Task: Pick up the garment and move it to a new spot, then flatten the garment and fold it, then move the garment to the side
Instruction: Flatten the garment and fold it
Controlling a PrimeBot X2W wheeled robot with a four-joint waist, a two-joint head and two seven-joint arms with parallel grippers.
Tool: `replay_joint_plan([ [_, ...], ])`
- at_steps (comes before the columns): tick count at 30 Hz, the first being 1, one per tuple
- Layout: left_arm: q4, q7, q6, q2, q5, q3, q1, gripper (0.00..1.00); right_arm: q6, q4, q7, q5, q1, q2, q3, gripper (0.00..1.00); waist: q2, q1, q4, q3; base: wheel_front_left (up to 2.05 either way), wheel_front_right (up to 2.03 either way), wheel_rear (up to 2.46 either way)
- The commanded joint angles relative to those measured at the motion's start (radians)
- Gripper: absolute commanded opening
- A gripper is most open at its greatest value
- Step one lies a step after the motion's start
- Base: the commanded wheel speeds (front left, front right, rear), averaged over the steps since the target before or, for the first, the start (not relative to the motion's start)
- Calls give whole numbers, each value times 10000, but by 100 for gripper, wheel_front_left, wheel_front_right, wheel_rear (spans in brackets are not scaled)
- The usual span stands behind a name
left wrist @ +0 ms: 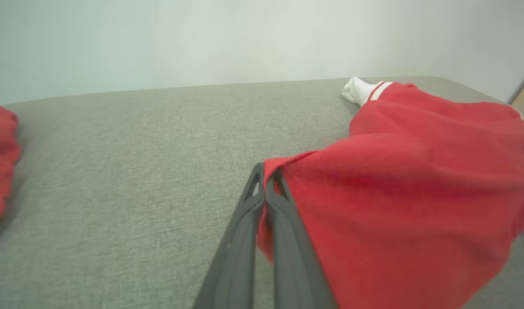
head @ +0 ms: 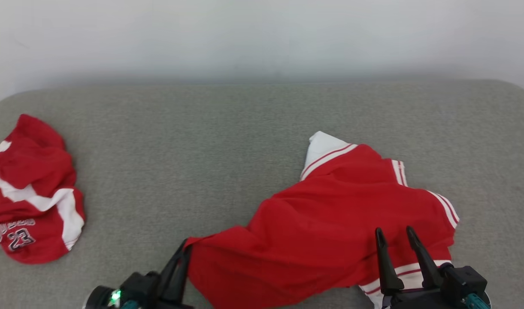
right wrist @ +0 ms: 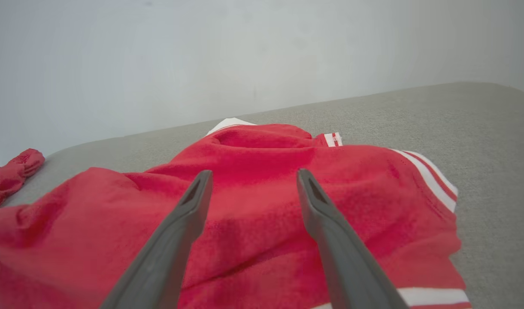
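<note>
The garment (head: 330, 219) is red with white striped trim, lying rumpled on the grey table (head: 201, 141), right of centre and near the front. My left gripper (head: 185, 247) is shut on its left corner, which shows pinched between the fingers in the left wrist view (left wrist: 267, 174). My right gripper (head: 394, 234) stands open over the garment's right front part, its fingers spread above the red cloth (right wrist: 262, 201) with nothing between them.
A second red and white garment (head: 28, 193) with the number 23 lies crumpled at the table's left edge. A pale wall (head: 262, 38) rises behind the table. The table's far corners are rounded.
</note>
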Motion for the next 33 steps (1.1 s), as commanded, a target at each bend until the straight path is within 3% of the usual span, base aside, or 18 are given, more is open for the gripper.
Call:
replay_joint_plan([
  [1, -198, -32, 45, 108, 119, 158, 233, 0, -16, -28, -3, 38, 12, 10, 6, 100, -1, 0, 289, -18, 0, 0, 0],
  [7, -1149, -32, 69, 94, 375, 890, 1307, 0, -16, 57, -3, 81, 47, 6, 45, 100, -1, 0, 580, -13, 0, 0, 0],
  [15, -1570, -32, 32, -206, 584, 1156, 2183, 0, -16, 172, -3, 85, 7, 6, -82, 100, -1, 0, 584, 96, 0, 0, 0],
  [24, -1639, -32, -26, -110, 564, 289, 72, 0, -16, 248, -3, -30, -304, 8, -11, 100, -1, 0, 0, 281, 0, 0, 0],
  [33, -164, -32, -19, 723, -79, -1067, -2551, 0, -16, 441, -3, 79, -807, 5, 41, 100, -1, 0, -1341, 900, 0, 0, 0],
])
